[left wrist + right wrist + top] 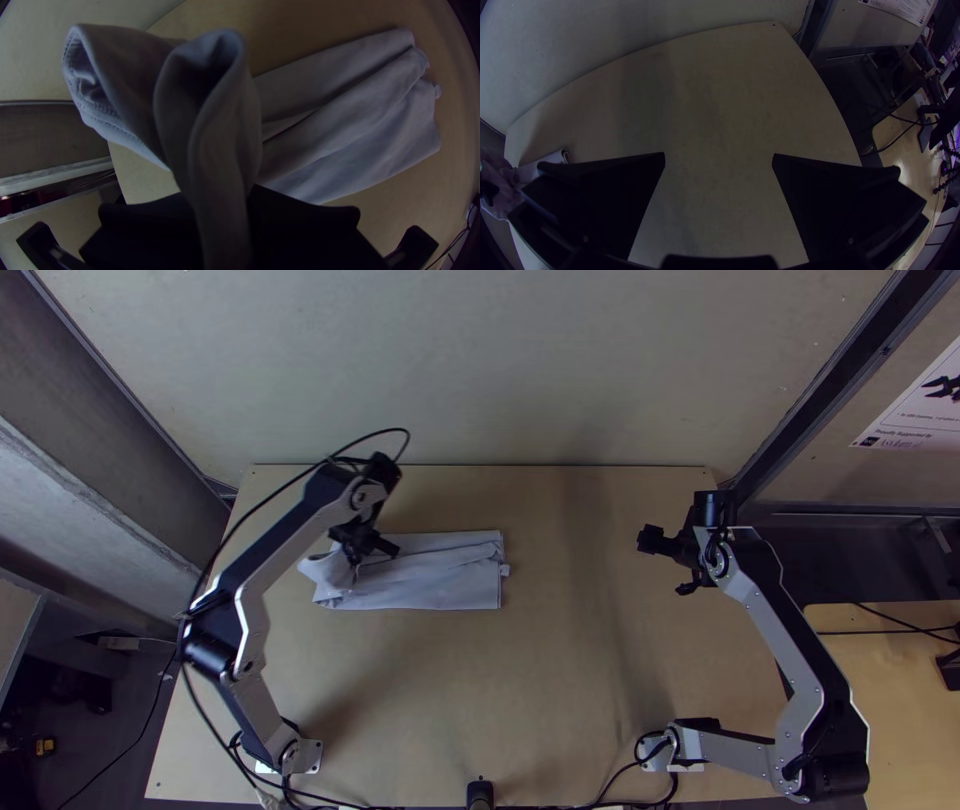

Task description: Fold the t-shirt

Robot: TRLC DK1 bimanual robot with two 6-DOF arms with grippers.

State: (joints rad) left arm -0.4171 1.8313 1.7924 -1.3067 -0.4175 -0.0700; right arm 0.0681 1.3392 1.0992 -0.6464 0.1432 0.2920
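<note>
Counter: light wood (pixel 560 690); along its near edge sit the left arm's base (pixel 300 755) and the right arm's base (pixel 685 754).
Done: the t-shirt (pixel 430 585) looks gathered into a long, narrow strip, so I'd call the lengthwise folding mostly made.
Left to do: the strip is not doubled end to end; bringing the held end over towards the other seems the likely next fold, then a flattening.
T-shirt's place: left of the counter's middle, closer to the far edge than the near one, its length running roughly along that far edge.
T-shirt, near side: fairly straight and smooth.
T-shirt, middle: pale grey layers with slanting creases and a long overlap; a small tab (pixel 506 570) pokes out at the end away from the pincer.
T-shirt, held end: raised into loose loops and bunched, a stitched band (pixel 102 107) showing inside one opening.
Right pincer (pixel 719 156): spread wide, holding nothing, over the counter's right side, well apart from the cloth.
Left pincer (pixel 224 197): closed on a pinched-up ridge of the t-shirt.
Beyond the far edge: a plain pale wall (pixel 500 360).
</note>
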